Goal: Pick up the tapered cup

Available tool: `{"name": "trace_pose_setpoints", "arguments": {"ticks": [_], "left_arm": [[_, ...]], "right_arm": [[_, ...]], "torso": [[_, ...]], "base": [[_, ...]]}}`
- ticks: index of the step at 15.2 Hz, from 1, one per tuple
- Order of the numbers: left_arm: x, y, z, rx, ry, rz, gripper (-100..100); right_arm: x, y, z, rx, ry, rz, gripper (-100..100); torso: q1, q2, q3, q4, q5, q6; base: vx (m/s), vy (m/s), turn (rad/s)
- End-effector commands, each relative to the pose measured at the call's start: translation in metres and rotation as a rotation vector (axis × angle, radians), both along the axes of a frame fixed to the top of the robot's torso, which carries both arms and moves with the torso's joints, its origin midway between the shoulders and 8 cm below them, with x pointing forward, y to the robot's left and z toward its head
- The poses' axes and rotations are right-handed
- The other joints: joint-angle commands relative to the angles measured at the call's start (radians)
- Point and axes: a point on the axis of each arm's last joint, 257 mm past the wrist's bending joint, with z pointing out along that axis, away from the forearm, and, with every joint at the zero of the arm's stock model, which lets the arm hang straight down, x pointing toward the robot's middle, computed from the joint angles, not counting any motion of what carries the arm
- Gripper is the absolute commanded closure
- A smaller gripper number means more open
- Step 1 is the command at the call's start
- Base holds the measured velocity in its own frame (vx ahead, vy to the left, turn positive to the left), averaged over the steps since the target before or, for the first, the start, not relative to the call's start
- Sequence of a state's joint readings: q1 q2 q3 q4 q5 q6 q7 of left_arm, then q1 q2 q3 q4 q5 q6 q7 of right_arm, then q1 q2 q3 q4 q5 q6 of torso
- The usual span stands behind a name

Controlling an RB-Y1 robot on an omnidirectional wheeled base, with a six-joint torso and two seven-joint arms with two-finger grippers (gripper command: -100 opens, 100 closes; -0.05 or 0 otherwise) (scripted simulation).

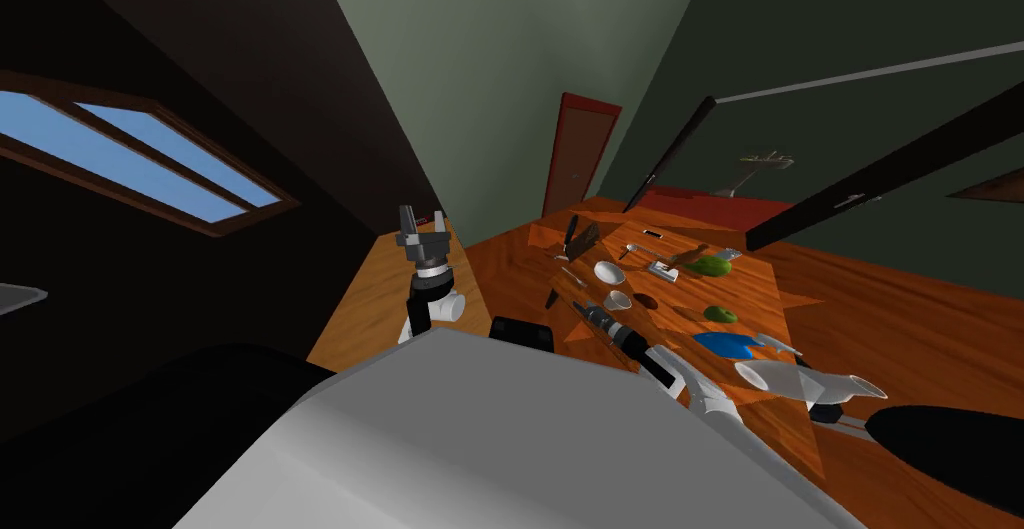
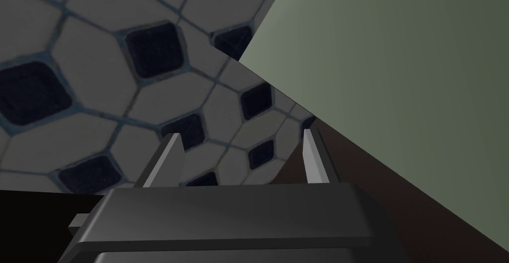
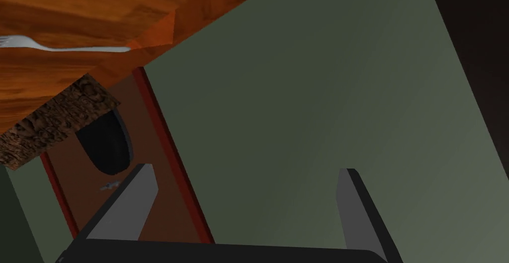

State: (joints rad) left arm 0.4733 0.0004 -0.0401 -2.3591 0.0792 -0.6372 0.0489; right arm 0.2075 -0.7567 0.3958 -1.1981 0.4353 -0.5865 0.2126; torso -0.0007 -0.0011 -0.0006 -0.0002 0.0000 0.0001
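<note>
A small white tapered cup stands on the orange wooden table, just in front of a white bowl. My right arm reaches low over the table along the cup's left side. Its gripper is left of the cup, near the left edge of the table. In the right wrist view this gripper is open and holds nothing, facing a green wall beyond the table's edge. My left gripper is raised upright, left of the table and away from the cup. The left gripper is open and empty.
Near the cup lie two green things, a blue plate, a large white vessel on its side and small cutlery. A fork lies near the table's edge. A red-framed door stands beyond the table.
</note>
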Motion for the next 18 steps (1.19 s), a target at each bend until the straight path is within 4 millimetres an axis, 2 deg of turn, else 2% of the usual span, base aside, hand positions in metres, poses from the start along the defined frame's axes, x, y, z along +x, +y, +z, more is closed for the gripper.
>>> {"name": "trace_pose_setpoints", "arguments": {"ticks": [1, 2, 4, 5, 6, 7, 8, 9, 10, 11, 12, 13, 14, 15, 16, 18], "left_arm": [[0.000, 0.000, 0.000, 0.000, 0.000, 0.000, 0], [0.000, 0.000, 0.000, 0.000, 0.000, 0.000, 0], [0.000, 0.000, 0.000, 0.000, 0.000, 0.000, 0], [0.000, 0.000, 0.000, 0.000, 0.000, 0.000, 0], [0.000, 0.000, 0.000, 0.000, 0.000, 0.000, 0], [0.000, 0.000, 0.000, 0.000, 0.000, 0.000, 0], [0.000, 0.000, 0.000, 0.000, 0.000, 0.000, 0], [0.000, 0.000, 0.000, 0.000, 0.000, 0.000, 0], [0.000, 0.000, 0.000, 0.000, 0.000, 0.000, 0], [0.000, 0.000, 0.000, 0.000, 0.000, 0.000, 0], [0.000, 0.000, 0.000, 0.000, 0.000, 0.000, 0], [0.000, 0.000, 0.000, 0.000, 0.000, 0.000, 0], [0.000, 0.000, 0.000, 0.000, 0.000, 0.000, 0], [0.000, 0.000, 0.000, 0.000, 0.000, 0.000, 0], [0.000, 0.000, 0.000, 0.000, 0.000, 0.000, 0], [0.000, 0.000, 0.000, 0.000, 0.000, 0.000, 0]], "right_arm": [[-0.001, -0.008, -0.005, -0.017, 0.010, -0.001, -100], [-0.008, -0.026, -0.016, -0.098, 0.028, 0.029, -100], [-0.011, -0.033, -0.020, -0.107, 0.040, 0.019, -100], [-0.020, -0.055, -0.031, -0.188, 0.064, 0.045, -100], [-0.022, -0.059, -0.033, -0.193, 0.071, 0.039, -100], [-0.030, -0.080, -0.041, -0.270, 0.092, 0.067, -100], [-0.033, -0.086, -0.044, -0.277, 0.103, 0.058, -100], [-0.040, -0.104, -0.049, -0.347, 0.120, 0.090, -100], [-0.045, -0.112, -0.053, -0.357, 0.136, 0.078, -100], [-0.055, -0.133, -0.059, -0.426, 0.159, 0.104, -100], [-0.058, -0.138, -0.061, -0.432, 0.169, 0.097, -100], [-0.072, -0.163, -0.067, -0.502, 0.203, 0.116, -100], [-0.072, -0.163, -0.067, -0.502, 0.203, 0.116, -100], [-0.082, -0.181, -0.070, -0.561, 0.227, 0.143, -100], [-0.086, -0.186, -0.071, -0.567, 0.237, 0.135, -100], [-0.112, -0.222, -0.078, -0.673, 0.298, 0.182, -100]], "torso": [[0.000, 0.000, 0.000, 0.000, 0.000, 0.000], [0.000, 0.000, 0.000, 0.000, 0.000, 0.000], [0.000, 0.000, 0.000, 0.000, 0.000, -0.001], [0.000, 0.000, 0.000, 0.000, 0.000, 0.000], [-0.001, -0.001, 0.000, 0.000, 0.000, 0.000], [-0.001, -0.001, -0.001, 0.000, 0.000, 0.000], [-0.001, -0.002, -0.001, 0.000, 0.000, -0.001], [-0.001, -0.002, -0.001, 0.000, 0.000, 0.000], [-0.002, -0.003, -0.001, 0.000, 0.000, 0.000], [-0.002, -0.003, -0.002, -0.001, 0.000, 0.000], [-0.002, -0.003, -0.002, 0.000, 0.000, -0.001], [-0.003, -0.003, -0.002, 0.000, 0.000, -0.001], [-0.003, -0.003, -0.002, 0.000, 0.000, 0.000], [-0.003, -0.003, -0.002, -0.001, -0.001, 0.000], [-0.002, -0.002, -0.001, 0.000, 0.000, 0.000], [-0.002, -0.002, -0.001, 0.000, 0.000, 0.000]], "base": [[0.014, -0.007, 0.000], [0.020, -0.007, 0.134], [0.027, -0.015, 0.129], [0.035, -0.012, 0.157], [0.039, -0.019, 0.174], [0.044, -0.024, 0.235], [0.046, -0.029, 0.191], [0.064, -0.027, 0.178], [0.061, -0.029, 0.161], [0.048, -0.043, 0.220], [0.048, -0.050, 0.206], [0.059, -0.048, 0.244], [0.053, -0.048, 0.161], [0.042, -0.041, 0.180], [0.036, -0.039, 0.155], [0.050, -0.044, 0.251]]}}
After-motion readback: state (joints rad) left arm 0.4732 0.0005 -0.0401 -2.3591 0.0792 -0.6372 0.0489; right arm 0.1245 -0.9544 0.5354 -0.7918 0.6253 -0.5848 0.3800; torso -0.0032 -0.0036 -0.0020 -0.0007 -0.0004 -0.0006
